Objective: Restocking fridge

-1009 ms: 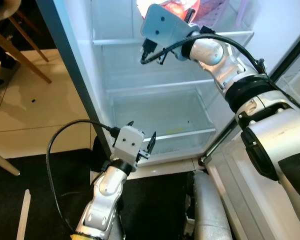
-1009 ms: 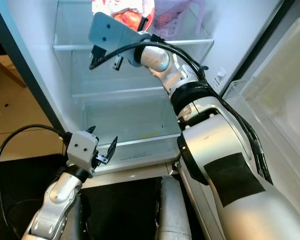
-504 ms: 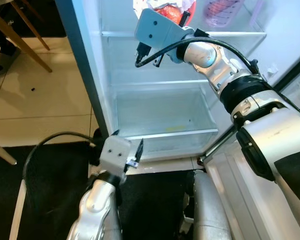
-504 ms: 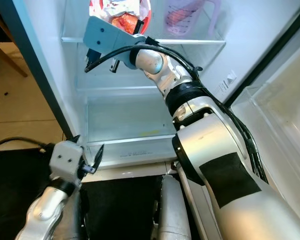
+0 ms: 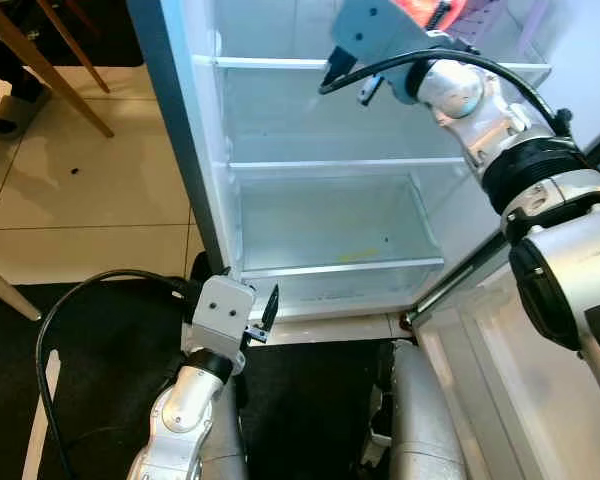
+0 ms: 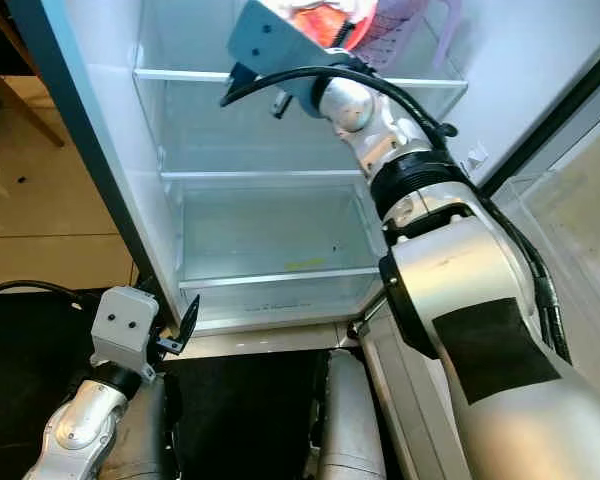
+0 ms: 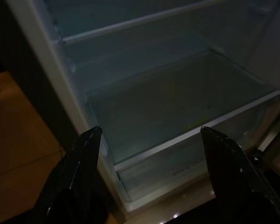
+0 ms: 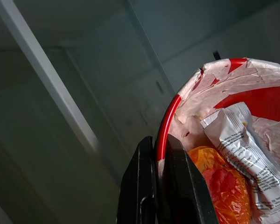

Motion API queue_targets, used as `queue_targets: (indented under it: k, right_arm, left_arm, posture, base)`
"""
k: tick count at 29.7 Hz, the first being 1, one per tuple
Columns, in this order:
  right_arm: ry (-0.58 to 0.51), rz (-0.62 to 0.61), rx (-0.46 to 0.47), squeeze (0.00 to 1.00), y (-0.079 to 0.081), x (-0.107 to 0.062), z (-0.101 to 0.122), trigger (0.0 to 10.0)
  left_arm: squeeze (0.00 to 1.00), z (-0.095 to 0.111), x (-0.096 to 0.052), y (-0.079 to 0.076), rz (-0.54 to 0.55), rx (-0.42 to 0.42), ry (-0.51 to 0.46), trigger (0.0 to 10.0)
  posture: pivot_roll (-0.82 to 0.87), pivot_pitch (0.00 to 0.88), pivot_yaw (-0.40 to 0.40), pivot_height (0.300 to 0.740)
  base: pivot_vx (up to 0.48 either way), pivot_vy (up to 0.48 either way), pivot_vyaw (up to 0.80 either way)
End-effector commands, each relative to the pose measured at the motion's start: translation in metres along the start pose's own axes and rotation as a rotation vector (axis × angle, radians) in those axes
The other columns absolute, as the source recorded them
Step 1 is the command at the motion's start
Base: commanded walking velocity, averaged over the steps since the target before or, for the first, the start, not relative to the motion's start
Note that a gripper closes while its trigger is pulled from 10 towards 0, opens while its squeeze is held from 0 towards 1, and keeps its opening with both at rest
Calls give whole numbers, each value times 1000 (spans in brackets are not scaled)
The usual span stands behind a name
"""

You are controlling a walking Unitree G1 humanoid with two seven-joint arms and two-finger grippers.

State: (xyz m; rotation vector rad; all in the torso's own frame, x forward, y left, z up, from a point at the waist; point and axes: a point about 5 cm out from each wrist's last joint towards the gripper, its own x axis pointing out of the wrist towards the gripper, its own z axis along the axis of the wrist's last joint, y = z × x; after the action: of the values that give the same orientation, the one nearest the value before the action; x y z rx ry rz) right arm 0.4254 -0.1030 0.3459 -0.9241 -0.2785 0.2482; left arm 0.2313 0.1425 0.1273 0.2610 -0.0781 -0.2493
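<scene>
right fingers point(image 8: 159, 186) pinching rim of my red bowl point(image 8: 224, 135) of snack packets, up at fridge point(image 5: 330, 215) top shelf | left fingers point(image 7: 149, 154) spread, low before the crisper drawer point(image 7: 177, 140)

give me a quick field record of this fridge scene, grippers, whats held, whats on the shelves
right gripper: shut on the rim of the red bowl, up at the top shelf
red bowl contents: paper lining, an orange packet, a white wrapper
left gripper: open, holding nothing, low before the fridge
purple basket: on the top shelf, right of the bowl
bottom drawer: nothing visible inside
fridge door: open
</scene>
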Motion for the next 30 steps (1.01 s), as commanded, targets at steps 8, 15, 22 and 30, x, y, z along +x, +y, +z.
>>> queue_targets:
  k: [8,15,22,30]
  right_arm:
    - [-14,59,-8,0,3,2,10,10000]
    - [-6,57,-31,1000,5,3,11,10000]
    - [0,32,-79,1000,1,3,10,10000]
    - [10,-34,-130,0,-10,1,8,10000]
  left_arm:
    - [0,-1,-9,0,-7,26,32,10000]
    - [0,-1,-15,-1,6,22,47,10000]
    - [0,-2,-16,-1,8,18,53,10000]
    - [0,-2,-13,-4,2,11,55,10000]
  posture:
    - [242,279,-126,553]
    - [254,290,-134,553]
    - [248,294,-135,553]
    - [228,284,-130,553]
  base:
    - [0,0,0]
    - [0,0,0]
    - [0,0,0]
    - [0,0,0]
